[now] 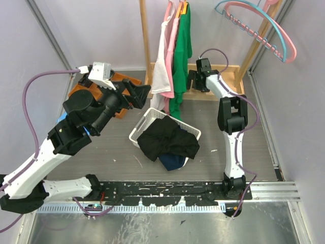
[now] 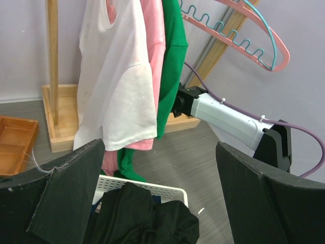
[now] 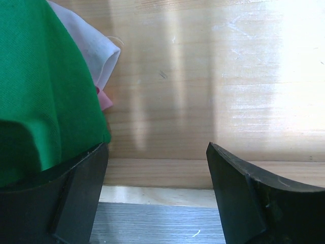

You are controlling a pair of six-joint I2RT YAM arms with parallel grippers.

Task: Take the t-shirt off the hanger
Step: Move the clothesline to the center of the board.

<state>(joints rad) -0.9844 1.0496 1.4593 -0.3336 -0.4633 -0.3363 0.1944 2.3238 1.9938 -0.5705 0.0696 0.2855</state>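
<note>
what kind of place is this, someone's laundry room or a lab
Most likely a lab test cell staged as a laundry corner: rail-mounted robot arms, a wooden clothes rack hung with t-shirts, and a white laundry basket of dark clothes.

green t-shirt [image 1: 182,51] | on orange hanger [image 1: 184,7], hanging straight down | rightmost of three, touching pink t-shirt [image 1: 171,56] | white t-shirt [image 1: 162,66] beyond

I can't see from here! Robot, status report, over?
Left end effector open, empty. Right end effector open at hem of green t-shirt, hanging, not yet removed. Pink shirt, white shirt crowd beside it.
</note>
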